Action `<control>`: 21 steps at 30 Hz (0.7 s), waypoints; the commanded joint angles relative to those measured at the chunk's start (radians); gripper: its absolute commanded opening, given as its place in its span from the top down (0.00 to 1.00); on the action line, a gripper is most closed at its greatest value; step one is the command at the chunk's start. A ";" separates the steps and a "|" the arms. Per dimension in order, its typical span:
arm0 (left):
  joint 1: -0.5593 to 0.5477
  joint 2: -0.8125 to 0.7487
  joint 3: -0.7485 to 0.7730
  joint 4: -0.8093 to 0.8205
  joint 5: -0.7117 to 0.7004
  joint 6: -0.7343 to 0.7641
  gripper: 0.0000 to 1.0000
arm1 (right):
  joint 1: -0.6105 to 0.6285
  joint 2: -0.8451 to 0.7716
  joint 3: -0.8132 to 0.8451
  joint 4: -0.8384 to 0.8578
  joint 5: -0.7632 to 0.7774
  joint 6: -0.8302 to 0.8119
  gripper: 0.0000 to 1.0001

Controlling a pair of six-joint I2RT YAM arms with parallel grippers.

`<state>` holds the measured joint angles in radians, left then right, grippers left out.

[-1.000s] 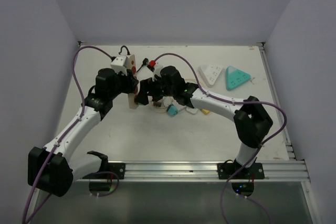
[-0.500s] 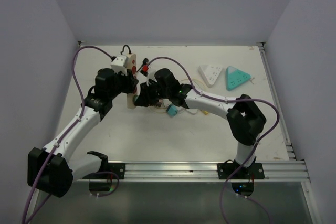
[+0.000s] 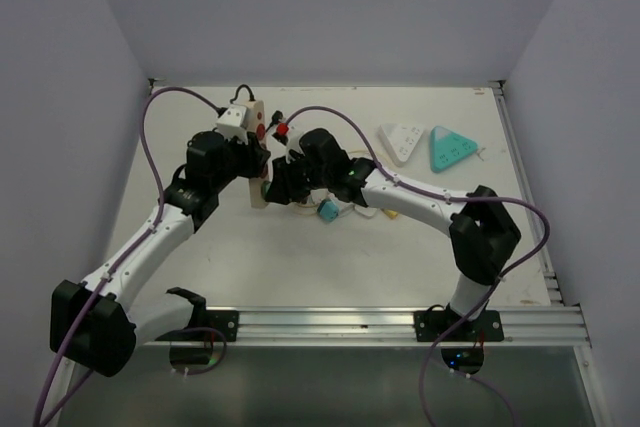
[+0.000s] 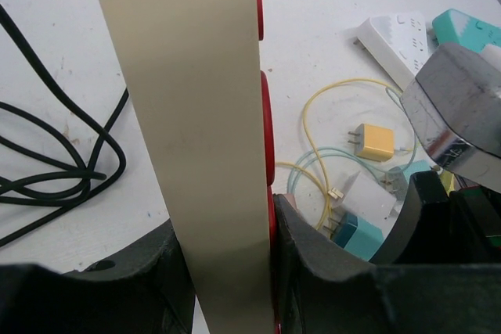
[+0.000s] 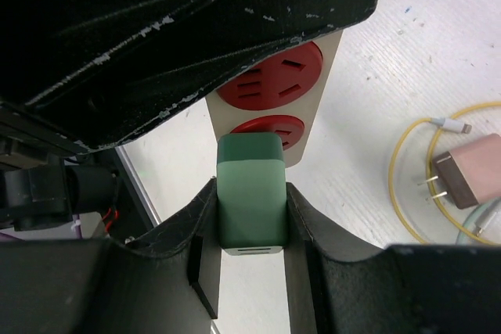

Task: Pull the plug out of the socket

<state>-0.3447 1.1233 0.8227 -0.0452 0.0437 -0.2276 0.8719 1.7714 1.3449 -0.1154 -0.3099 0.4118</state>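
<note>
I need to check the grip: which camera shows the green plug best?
The right wrist view: the green plug fills the centre, clamped in the right end effector, below the red sockets. The left wrist view shows the power strip's beige side, not the plug; from above, the arms hide it.

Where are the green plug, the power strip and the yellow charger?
green plug [image 5: 250, 193], right wrist view, its near face
power strip [image 4: 196, 115], left wrist view, cream side
yellow charger [image 4: 374, 142], left wrist view, body

Top view: high, from near edge, looks down over whole counter. Wrist views: close-up, facing each other across power strip, shared by all three.
</note>
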 commanded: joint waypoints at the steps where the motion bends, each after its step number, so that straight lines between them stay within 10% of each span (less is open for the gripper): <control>1: 0.036 -0.010 0.029 0.047 -0.277 0.143 1.00 | -0.008 -0.141 0.013 -0.165 0.046 -0.007 1.00; 21: 0.067 -0.016 0.030 0.007 -0.303 0.122 1.00 | -0.191 -0.440 -0.236 -0.178 0.057 -0.030 1.00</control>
<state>-0.2832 1.1347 0.8333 -0.1043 -0.2710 -0.1112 0.7506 1.3487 1.1702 -0.3511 -0.2344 0.3737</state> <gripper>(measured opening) 0.400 0.331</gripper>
